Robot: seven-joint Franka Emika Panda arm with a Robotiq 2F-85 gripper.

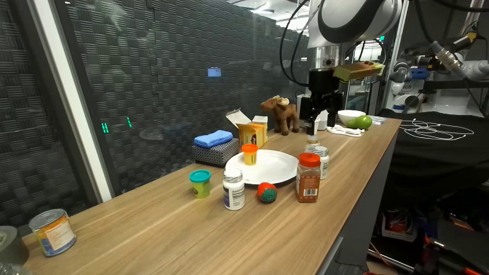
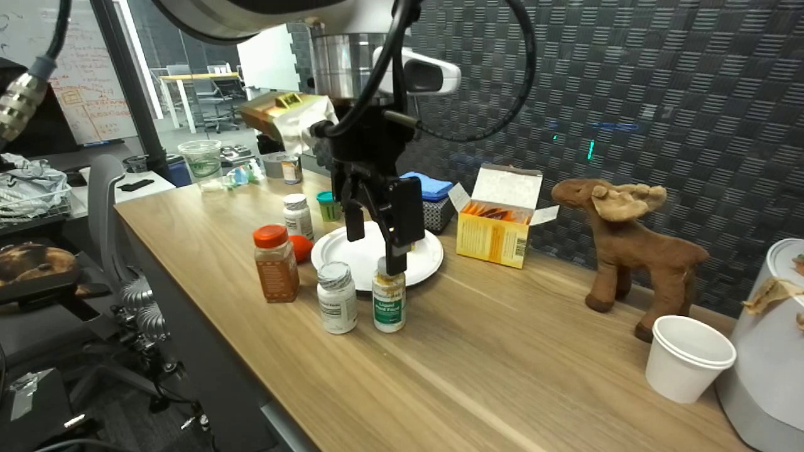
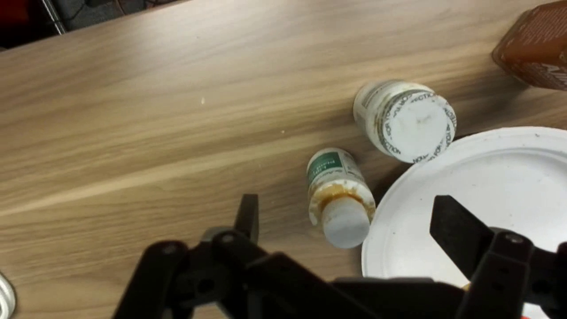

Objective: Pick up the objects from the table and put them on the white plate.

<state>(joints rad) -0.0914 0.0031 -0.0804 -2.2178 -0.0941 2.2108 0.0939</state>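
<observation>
The white plate (image 1: 275,170) lies mid-frame in an exterior view with a yellow tub (image 1: 250,156) upright on it, which I judge already delivered. Below it in that frame, a green tub (image 1: 201,185), a white pill bottle (image 1: 233,192), a strawberry-like red piece (image 1: 266,192) and a red-lidded brown jar (image 1: 308,179) sit on the table (image 1: 237,240), probably set close so each carry is short. My tool (image 3: 346,215) is spread wide, gripping nothing; in the wrist view's lower middle, its fingers flank the cap of a green-labelled bottle (image 3: 339,195), likely my next pick. One finger shows over the plate there, so I should mind the rim when lowering. To that bottle's upper right stands another white bottle (image 3: 407,122), near the plate. The table is wood-grained, running from lower left to upper right in an exterior view; a brown toy moose (image 1: 284,115) stands at its back edge, before a dark, ridged wall (image 1: 172,76). A whiteboard (image 2: 81,88) with red writing shows at an exterior view's upper left.
</observation>
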